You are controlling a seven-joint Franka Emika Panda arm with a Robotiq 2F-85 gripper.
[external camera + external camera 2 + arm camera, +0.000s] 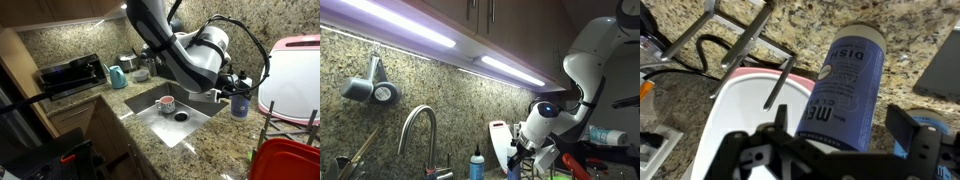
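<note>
A blue bottle (848, 80) with white lettering fills the wrist view, between the fingers of my open gripper (840, 118). The fingers sit either side of its upper part with a gap on the right side; nothing is clamped. In an exterior view the same blue bottle (240, 106) stands on the granite counter right of the sink, with the gripper (231, 93) reaching it from the sink side. A white cutting board (745, 125) with a red rim lies just beside the bottle.
A steel sink (150, 112) holds a small cup (166, 102) near its drain. A toaster oven (70, 74) and teal kettle (117, 76) stand at the back. A pink-rimmed white board (295, 75) and red rack (285, 160) crowd the right. A faucet (415, 125) rises nearby.
</note>
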